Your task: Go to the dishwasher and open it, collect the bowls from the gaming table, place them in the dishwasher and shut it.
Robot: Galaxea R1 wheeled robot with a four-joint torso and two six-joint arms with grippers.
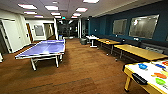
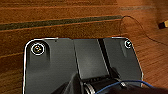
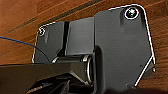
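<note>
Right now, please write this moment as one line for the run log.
place: games room, wood floor | gaming table: ahead right | bowls on it: blue, orange, green | ping-pong table: left

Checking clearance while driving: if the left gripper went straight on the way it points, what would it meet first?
Probably the wooden floor; its wrist view looks down on floorboards, nothing visibly between.

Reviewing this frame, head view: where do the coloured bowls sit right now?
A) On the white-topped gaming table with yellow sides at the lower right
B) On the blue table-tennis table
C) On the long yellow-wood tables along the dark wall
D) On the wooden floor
A: the blue bowl, orange bowl and green bowl rest on the gaming table with its white top.
</note>
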